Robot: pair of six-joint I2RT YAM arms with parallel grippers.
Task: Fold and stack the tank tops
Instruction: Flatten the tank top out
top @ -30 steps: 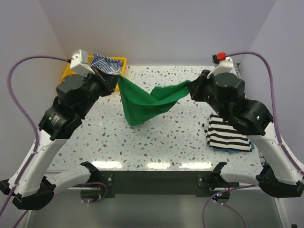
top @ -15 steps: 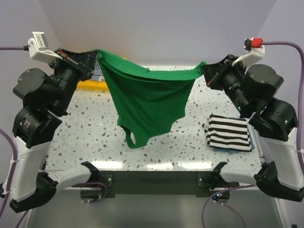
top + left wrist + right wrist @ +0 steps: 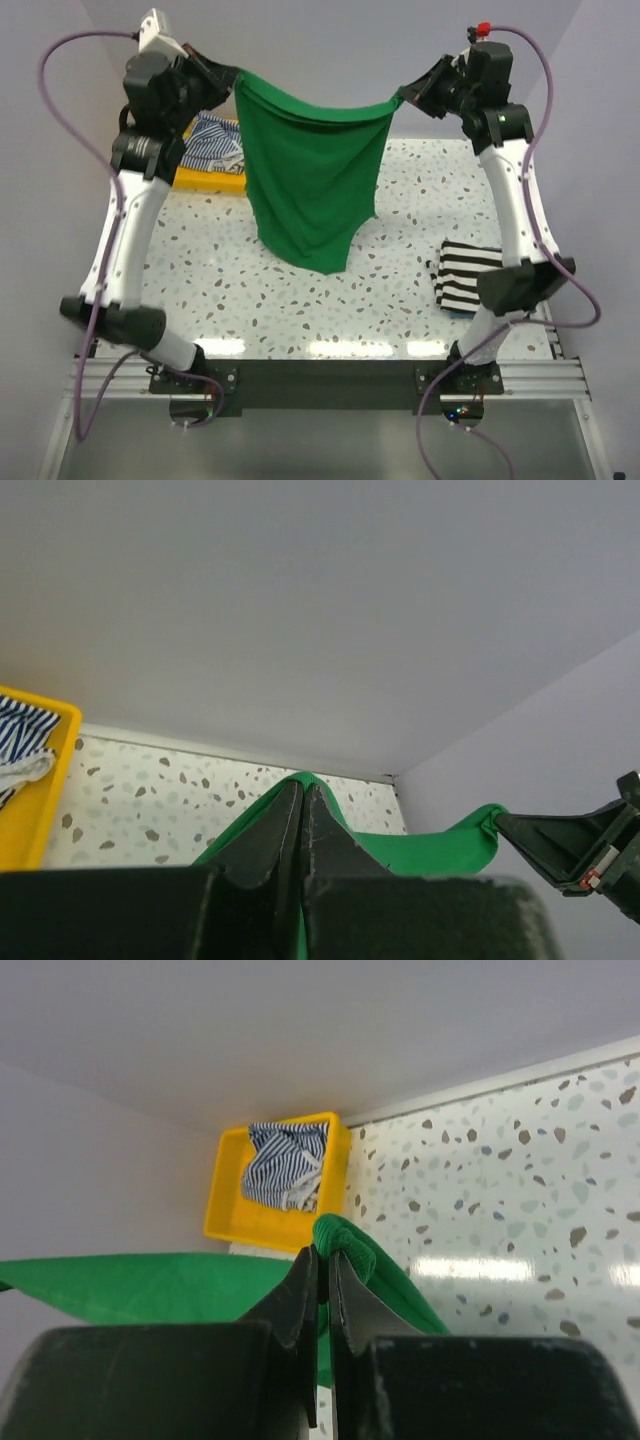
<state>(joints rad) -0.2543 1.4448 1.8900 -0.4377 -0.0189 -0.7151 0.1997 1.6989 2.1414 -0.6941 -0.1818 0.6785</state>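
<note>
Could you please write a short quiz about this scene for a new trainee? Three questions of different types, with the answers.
1. True or false: the green tank top lies folded in the yellow tray.
2. Where is the blue-and-white striped top? A) in the yellow tray B) on the floor C) hanging in the air
3. What holds the green tank top's upper corners?
Key: 1. False. 2. A. 3. The left arm's fingers and the right arm's fingers, both shut on it.
</note>
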